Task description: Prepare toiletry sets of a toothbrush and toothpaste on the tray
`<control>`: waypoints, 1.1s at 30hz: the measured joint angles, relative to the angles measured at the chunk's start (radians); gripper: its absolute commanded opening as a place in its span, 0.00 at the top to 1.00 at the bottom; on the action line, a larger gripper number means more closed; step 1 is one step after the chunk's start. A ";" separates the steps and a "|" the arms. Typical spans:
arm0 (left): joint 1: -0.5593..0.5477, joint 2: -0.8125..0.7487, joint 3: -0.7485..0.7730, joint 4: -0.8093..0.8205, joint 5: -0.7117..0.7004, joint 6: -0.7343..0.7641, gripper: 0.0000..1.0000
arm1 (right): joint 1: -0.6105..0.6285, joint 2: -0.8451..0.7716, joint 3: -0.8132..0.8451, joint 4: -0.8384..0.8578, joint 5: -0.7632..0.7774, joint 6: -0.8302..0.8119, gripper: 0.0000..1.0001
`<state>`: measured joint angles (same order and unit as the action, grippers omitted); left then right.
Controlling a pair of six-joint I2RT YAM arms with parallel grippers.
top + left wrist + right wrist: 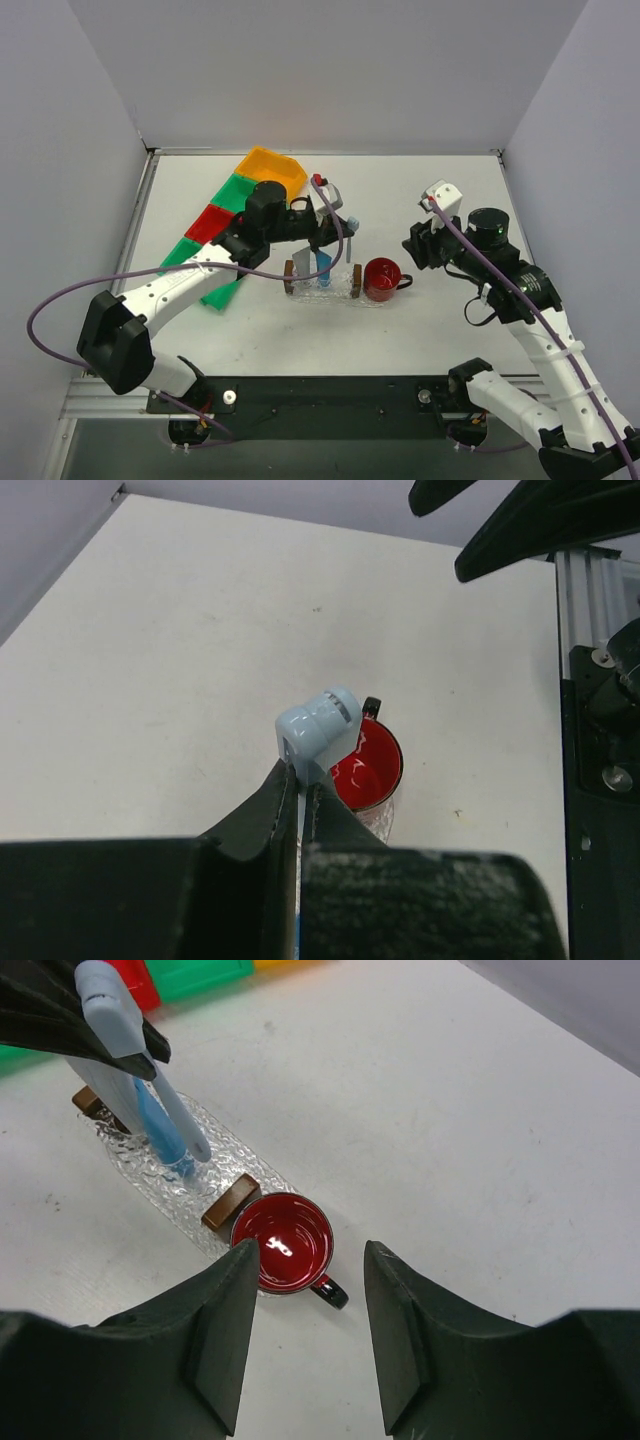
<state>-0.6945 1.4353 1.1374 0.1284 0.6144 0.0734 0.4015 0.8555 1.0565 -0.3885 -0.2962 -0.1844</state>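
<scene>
Above tray (140,1175) | left claw (300,778) grips toothbrush (320,725) | right claw (310,1250) part open, facing red cup (285,1245) beside tray's end

Red mug (381,279) & clrd bins (232,192)

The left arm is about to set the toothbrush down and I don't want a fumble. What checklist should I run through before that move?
1. Left claw shut on the toothbrush: ok.
2. Toothbrush held above the glass tray: ok.
3. Toothbrush tip touching the tray: cannot tell.
4. Landing spot free of the blue tube: cannot tell; the tube stands in the tray right by the brush.
5. Right claw open and off the tray, above the red cup: ok.
6. Red cup clear of the tray's end: not ok; it crowds that end.
</scene>
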 measured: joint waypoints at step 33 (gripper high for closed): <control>-0.018 -0.024 -0.217 0.175 -0.066 0.014 1.00 | -0.089 0.024 -0.123 0.040 -0.099 0.026 0.61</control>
<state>-0.7128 1.4109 0.9203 0.3035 0.5488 0.0879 0.3130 0.8799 0.9333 -0.3481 -0.3954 -0.1581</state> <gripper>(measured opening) 0.053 0.391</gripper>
